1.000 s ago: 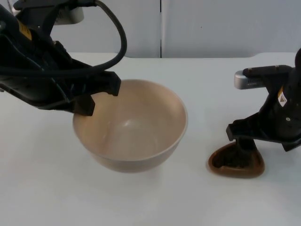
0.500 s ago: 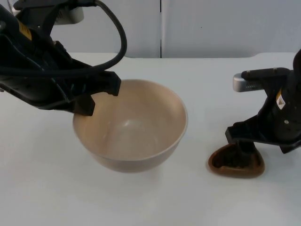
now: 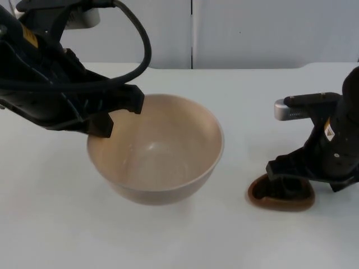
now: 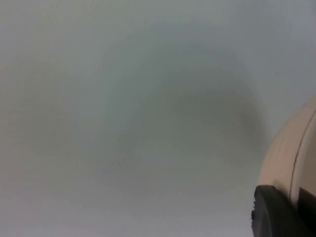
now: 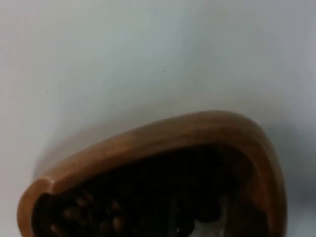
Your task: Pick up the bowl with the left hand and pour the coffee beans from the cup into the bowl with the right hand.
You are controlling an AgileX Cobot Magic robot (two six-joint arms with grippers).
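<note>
A beige bowl [image 3: 162, 151] is held at its left rim by my left gripper [image 3: 104, 124], which is shut on it; the bowl's inside looks bare. The left wrist view shows the bowl's outer wall [image 4: 291, 158] against a black fingertip [image 4: 276, 212]. At the right, a brown wooden cup [image 3: 280, 200] stands on the table with dark coffee beans in it. My right gripper [image 3: 289, 182] hangs low over the cup's far side and hides part of its rim. From the right wrist, the cup's rim [image 5: 163, 131] is very near, with the coffee beans [image 5: 123, 210] inside.
The white table [image 3: 235, 112] ends at the grey partition wall [image 3: 252, 33] behind. A strip of bare table lies between bowl and cup.
My right gripper has come down and a little to the left over the cup, covering more of it. The left arm and the bowl have stayed still.
</note>
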